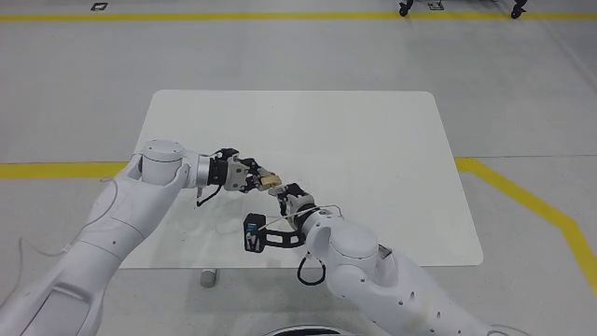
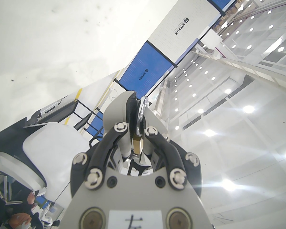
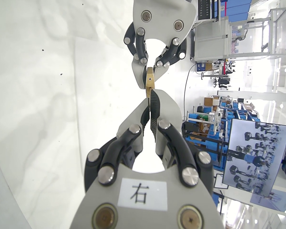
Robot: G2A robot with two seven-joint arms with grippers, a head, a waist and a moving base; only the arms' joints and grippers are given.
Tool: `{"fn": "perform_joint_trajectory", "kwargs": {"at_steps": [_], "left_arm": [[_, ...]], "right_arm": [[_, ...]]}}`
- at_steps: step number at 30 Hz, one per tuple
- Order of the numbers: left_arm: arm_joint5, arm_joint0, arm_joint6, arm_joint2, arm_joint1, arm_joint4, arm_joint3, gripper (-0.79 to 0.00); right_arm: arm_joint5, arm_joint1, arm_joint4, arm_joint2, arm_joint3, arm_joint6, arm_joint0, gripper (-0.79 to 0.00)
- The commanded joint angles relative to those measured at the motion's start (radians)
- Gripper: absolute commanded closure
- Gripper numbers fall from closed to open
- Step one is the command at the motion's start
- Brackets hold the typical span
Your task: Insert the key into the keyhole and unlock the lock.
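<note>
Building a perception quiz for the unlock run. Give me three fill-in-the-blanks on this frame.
1. The left gripper is shut on the brass ____.
2. The right gripper pinches the ____, its end up against what the left gripper holds.
3. Both grippers meet above the white ____.

Missing words: lock; key; table.

White arms [image 1: 131, 207], black cables [image 1: 300, 273], grey left tool [image 2: 137, 110], right tool [image 3: 150, 98], silver screws [image 3: 190, 173]
</note>
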Motion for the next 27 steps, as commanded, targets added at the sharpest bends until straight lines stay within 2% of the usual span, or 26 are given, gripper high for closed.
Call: {"fn": "perform_joint_trajectory", "kwargs": {"at_steps": [1, 16, 17, 18, 20, 21, 22, 27], "left_arm": [[0.001, 0.003, 0.0, -0.002, 0.0, 0.002, -0.003, 0.0], [0.001, 0.017, -0.022, -0.018, 0.002, 0.006, -0.014, 0.0], [0.001, 0.017, -0.023, -0.019, 0.002, 0.006, -0.013, 0.0], [0.002, 0.017, -0.025, -0.02, 0.002, 0.005, -0.012, 0.0], [0.001, 0.017, -0.028, -0.024, 0.002, 0.003, -0.009, 0.0], [0.001, 0.017, -0.028, -0.025, 0.002, 0.001, -0.008, 0.0], [0.0, 0.016, -0.029, -0.026, 0.002, 0.002, -0.007, 0.0], [-0.021, 0.015, -0.025, -0.032, 0.0, -0.003, -0.003, 0.0]], "right_arm": [[-0.001, -0.003, 0.001, -0.002, 0.004, 0.002, 0.002, 0.0], [0.015, -0.031, 0.058, 0.008, 0.055, 0.007, 0.03, 0.0], [0.015, -0.032, 0.06, 0.009, 0.056, 0.008, 0.031, -0.083], [0.016, -0.033, 0.061, 0.01, 0.057, 0.009, 0.031, -0.339], [0.014, -0.036, 0.064, 0.012, 0.057, 0.012, 0.032, -0.643], [0.013, -0.037, 0.065, 0.013, 0.055, 0.014, 0.031, -0.73], [0.013, -0.037, 0.066, 0.014, 0.053, 0.014, 0.03, -0.785], [0.005, -0.037, 0.066, 0.024, 0.034, -0.004, 0.016, -0.785]]}}
